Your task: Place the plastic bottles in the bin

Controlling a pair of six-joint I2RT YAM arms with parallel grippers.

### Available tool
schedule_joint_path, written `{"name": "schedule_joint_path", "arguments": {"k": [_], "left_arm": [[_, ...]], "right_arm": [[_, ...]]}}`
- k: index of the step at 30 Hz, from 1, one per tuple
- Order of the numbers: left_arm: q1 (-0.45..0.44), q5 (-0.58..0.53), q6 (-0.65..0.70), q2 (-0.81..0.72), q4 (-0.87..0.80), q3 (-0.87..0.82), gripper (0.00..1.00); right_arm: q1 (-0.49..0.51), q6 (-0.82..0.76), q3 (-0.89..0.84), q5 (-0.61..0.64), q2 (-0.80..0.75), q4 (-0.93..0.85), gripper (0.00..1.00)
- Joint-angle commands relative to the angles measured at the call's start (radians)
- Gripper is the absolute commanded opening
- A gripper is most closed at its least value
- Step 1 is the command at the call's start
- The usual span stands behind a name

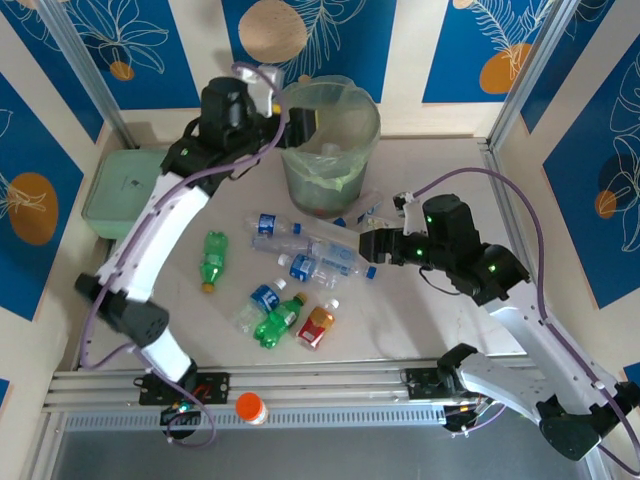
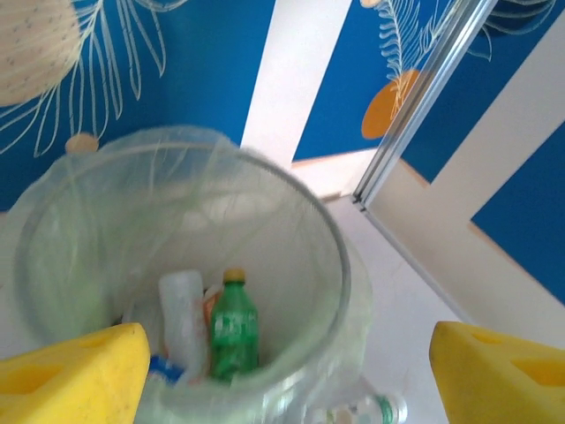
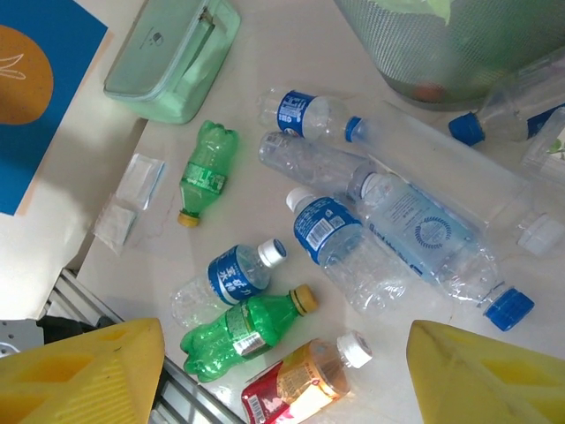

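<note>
The left gripper point(image 2: 282, 375) hangs spread wide with nothing in it, right over the bin point(image 2: 53, 221). A green bottle point(image 2: 234, 331) stands inside, below the jaws. The right gripper point(image 3: 282, 371) gapes empty too, with bottles point(image 3: 340, 252) scattered flat on the table point(image 3: 265, 53) beneath it.

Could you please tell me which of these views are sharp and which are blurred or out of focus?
Left wrist view: the bin rim is smeared, as if by motion, and the yellow fingers are soft; the green bottle inside reads fairly clearly. Right wrist view: the bottles are crisp, only the near fingers blurred. Top external view: sharp except for the motion-blurred left arm, and evenly lit, shadows soft.
</note>
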Motion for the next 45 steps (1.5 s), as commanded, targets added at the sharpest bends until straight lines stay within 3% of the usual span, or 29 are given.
{"name": "schedule_joint_path", "arguments": {"k": [1, 5, 10, 15, 19, 26, 34, 45], "left_arm": [[-0.008, -0.036, 0.004, -0.149, -0.039, -0.183, 0.81], [-0.008, -0.039, -0.062, -0.326, -0.077, -0.43, 0.79], [-0.009, 0.11, -0.119, -0.484, -0.1, -0.7, 0.77], [-0.009, 0.045, -0.055, -0.625, -0.158, -0.853, 0.77], [-0.009, 0.017, -0.026, -0.724, -0.142, -0.909, 0.77], [-0.009, -0.024, -0.002, -0.808, -0.052, -1.015, 0.76], [-0.021, -0.034, 0.007, -0.877, -0.046, -1.041, 0.75], [-0.036, -0.052, 0.019, -0.915, -0.045, -1.046, 0.75]], "right_arm": [[0.038, 0.011, 0.018, 0.004, 0.002, -0.033, 0.73], [0.115, 0.041, 0.009, 0.038, 0.026, -0.067, 0.73], [0.185, 0.175, -0.034, 0.021, 0.064, -0.087, 0.73], [0.243, 0.415, -0.097, 0.008, 0.126, -0.116, 0.74], [0.297, 0.663, -0.147, 0.003, 0.226, -0.121, 0.74], [0.274, 0.89, -0.196, -0.125, 0.388, -0.044, 0.74], [0.284, 0.992, -0.154, -0.181, 0.566, 0.025, 0.95], [0.328, 1.08, -0.088, -0.197, 0.743, 0.076, 0.85]]}}
